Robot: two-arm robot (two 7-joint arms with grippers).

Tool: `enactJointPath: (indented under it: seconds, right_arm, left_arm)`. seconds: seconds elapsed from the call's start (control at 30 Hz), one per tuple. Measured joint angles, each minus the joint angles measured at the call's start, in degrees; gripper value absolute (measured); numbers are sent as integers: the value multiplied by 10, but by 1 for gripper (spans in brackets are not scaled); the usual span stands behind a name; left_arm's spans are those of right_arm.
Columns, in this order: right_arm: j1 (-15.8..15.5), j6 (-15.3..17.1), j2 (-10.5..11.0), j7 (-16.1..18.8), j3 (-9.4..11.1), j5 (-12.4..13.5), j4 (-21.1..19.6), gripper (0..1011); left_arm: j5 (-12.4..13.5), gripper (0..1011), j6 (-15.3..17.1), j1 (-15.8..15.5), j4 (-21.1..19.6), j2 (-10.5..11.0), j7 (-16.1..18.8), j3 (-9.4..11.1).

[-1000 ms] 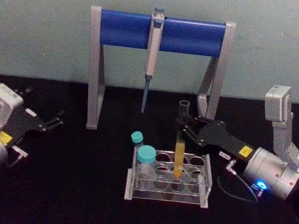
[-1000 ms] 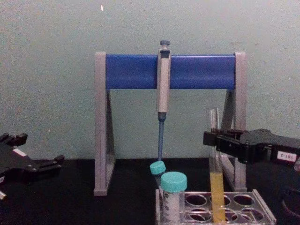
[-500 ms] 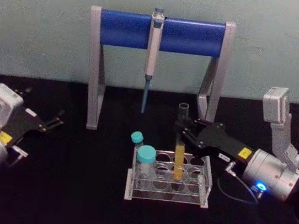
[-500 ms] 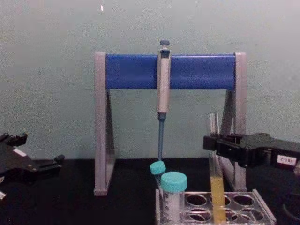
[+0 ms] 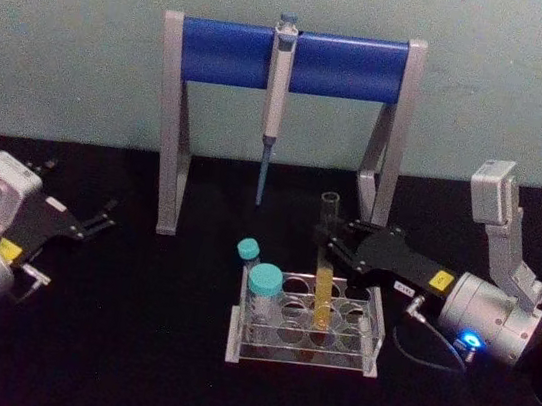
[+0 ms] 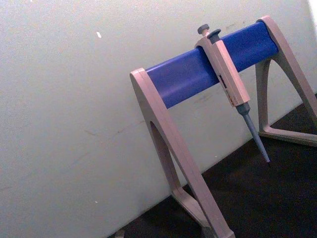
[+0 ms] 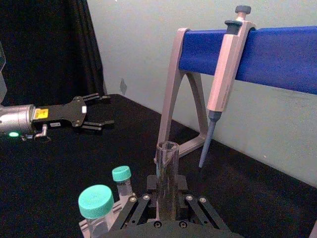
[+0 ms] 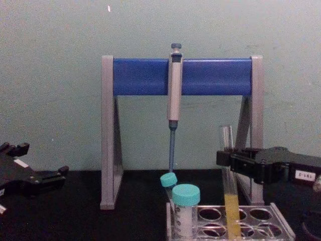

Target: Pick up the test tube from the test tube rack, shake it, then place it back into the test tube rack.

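In the head view, I had the right gripper (image 5: 327, 239) reaching in from 3 o'clock, clamped on the upper part of the test tube (image 5: 324, 283). The tube stood upright, its yellow-filled lower end down in a hole of the test tube rack (image 5: 302, 358). Two teal-capped vials (image 5: 263, 285) sat at the rack's 9 o'clock end. The left gripper (image 5: 102, 218) lay well apart at 9 o'clock, spread wide and holding nothing, low over the black surface (image 5: 127, 365). At 12 o'clock behind the rack stood the pipette stand (image 5: 173, 129) with the pipette (image 5: 279, 83) hanging from its blue bar.

The left wrist view gave me the stand and the hanging pipette against the pale wall (image 6: 74, 99).

In the right wrist view, the right gripper was closed around the tube just below its open mouth. The left gripper showed farther off, wide open.

In the chest view, the tube was upright with its bottom inside the rack. The right gripper held it above the liquid, coming in from 3 o'clock.
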Motion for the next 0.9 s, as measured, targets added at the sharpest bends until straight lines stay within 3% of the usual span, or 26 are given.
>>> enactJointPath:
  seconds: [0.9]
  right_arm:
    - [0,5,0,-8,0,-2,2,232]
  left_arm:
    - [0,1001,0,0,0,0,0,0]
